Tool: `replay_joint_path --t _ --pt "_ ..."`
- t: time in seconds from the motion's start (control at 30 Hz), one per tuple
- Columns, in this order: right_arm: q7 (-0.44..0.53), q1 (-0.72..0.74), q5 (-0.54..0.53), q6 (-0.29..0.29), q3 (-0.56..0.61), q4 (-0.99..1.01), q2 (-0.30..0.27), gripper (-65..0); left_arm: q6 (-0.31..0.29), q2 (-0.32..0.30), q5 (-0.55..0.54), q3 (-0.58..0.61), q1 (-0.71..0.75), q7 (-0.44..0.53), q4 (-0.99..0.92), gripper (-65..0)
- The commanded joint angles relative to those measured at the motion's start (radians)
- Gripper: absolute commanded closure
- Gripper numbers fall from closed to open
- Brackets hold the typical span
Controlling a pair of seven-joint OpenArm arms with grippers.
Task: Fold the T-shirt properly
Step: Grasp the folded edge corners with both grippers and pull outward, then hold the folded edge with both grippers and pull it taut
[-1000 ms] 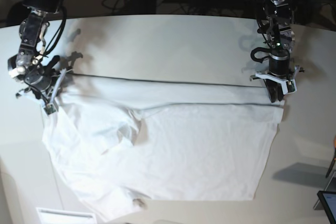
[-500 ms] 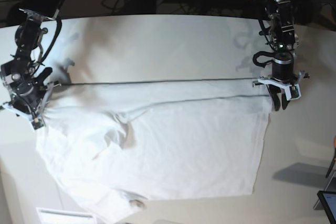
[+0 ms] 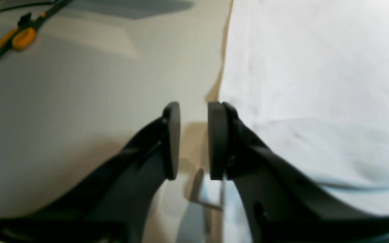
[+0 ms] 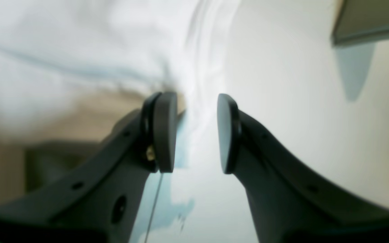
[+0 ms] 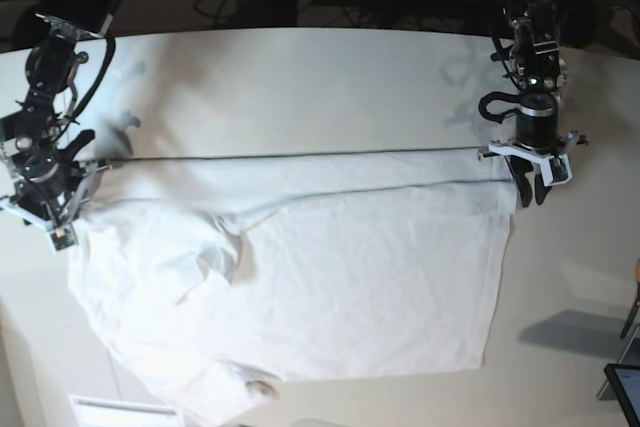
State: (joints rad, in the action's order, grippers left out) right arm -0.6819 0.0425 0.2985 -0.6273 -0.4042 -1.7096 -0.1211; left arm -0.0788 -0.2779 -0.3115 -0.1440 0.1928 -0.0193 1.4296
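T-shirt (image 5: 300,287) — spread over the near half of the table (image 5: 300,87), far edge turned over in a narrow band, sleeve bunched toward the left edge; first fold only, most folding left. Left fingers (image 3: 194,140) parted, empty, just off the cloth's right edge. Right fingers (image 4: 194,131) parted, cloth between, not clamped. Orange-handled tool (image 3: 15,37) well apart — nothing obstructs.

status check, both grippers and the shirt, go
Left gripper open, nothing between pads, beside shirt edge. Right gripper open, cloth in the gap. Large white cotton T-shirt flat, far edge folded over. Nothing in the way.
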Motion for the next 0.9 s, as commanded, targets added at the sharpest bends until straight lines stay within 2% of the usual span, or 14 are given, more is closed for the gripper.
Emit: replay_joint_path --t 0.0,0.07,0.17,0.2,0.3,0.57,0.7,0.87 --pt "0.026 -0.005 0.003 0.002 -0.003 -0.027 0.004 -19.0 0.004 0.009 -0.001 -0.004 0.004 0.031 0.047 -14.6" --pt "0.074 -0.039 0.003 -0.026 -0.003 -0.046 0.024 -17.3 0.004 0.027 -0.001 -0.004 0.024 0.037 0.084 -14.3" --pt "0.101 -0.066 0.003 -0.055 -0.008 -0.048 0.056 -4.2 0.004 0.053 0.001 -0.004 0.026 0.038 0.099 -13.4" --pt "0.098 -0.068 0.003 -0.061 -0.005 -0.046 0.059 -1.5 0.004 0.061 0.007 -0.004 0.021 0.038 0.096 -10.9" --pt "0.097 -0.08 0.003 -0.061 -0.003 -0.023 0.077 -1.9 0.004 0.064 0.008 0.008 0.007 0.037 0.096 0.0" --pt "0.104 -0.045 0.003 -0.059 -0.003 0.05 0.085 -1.6 0.004 0.065 0.002 0.008 0.001 0.026 0.084 0.0" --pt "0.104 -0.026 0.003 -0.056 -0.002 0.072 0.082 -1.6 0.004 0.065 0.001 0.007 0.001 -0.077 0.09 0.0" --pt "0.104 -0.011 0.005 -0.055 -0.002 0.073 0.085 -1.6 0.004 0.068 -0.001 0.007 0.01 -0.133 0.139 0.0"
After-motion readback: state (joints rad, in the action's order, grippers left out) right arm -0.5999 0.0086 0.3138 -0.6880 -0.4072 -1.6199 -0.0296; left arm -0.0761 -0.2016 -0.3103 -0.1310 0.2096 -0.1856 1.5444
